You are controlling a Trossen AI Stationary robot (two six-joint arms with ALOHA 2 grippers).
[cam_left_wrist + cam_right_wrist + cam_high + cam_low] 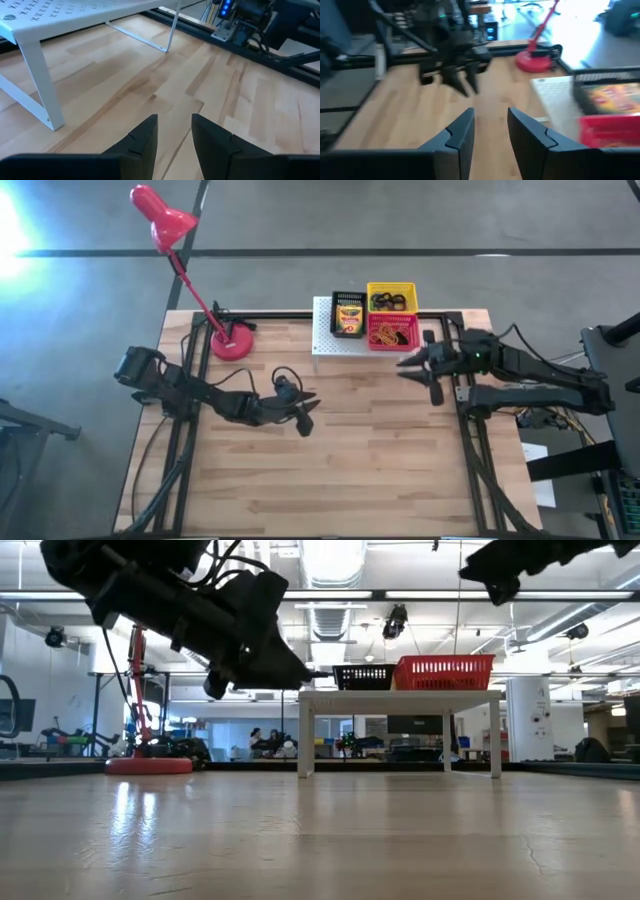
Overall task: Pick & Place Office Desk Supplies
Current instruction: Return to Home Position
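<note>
Pale wooden table (330, 470) fills the lower frame. Red desk lamp (232, 343) stands at its upper left; white perforated stand (322, 332) at upper centre carries three small baskets (391, 285).

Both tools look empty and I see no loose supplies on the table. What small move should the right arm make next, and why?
Probably draw the right tool back from the white stand toward its own side of the table. It is open and empty, rubber bands lie in the red basket on the stand, and the left tool hovers open and empty over the table.
</note>
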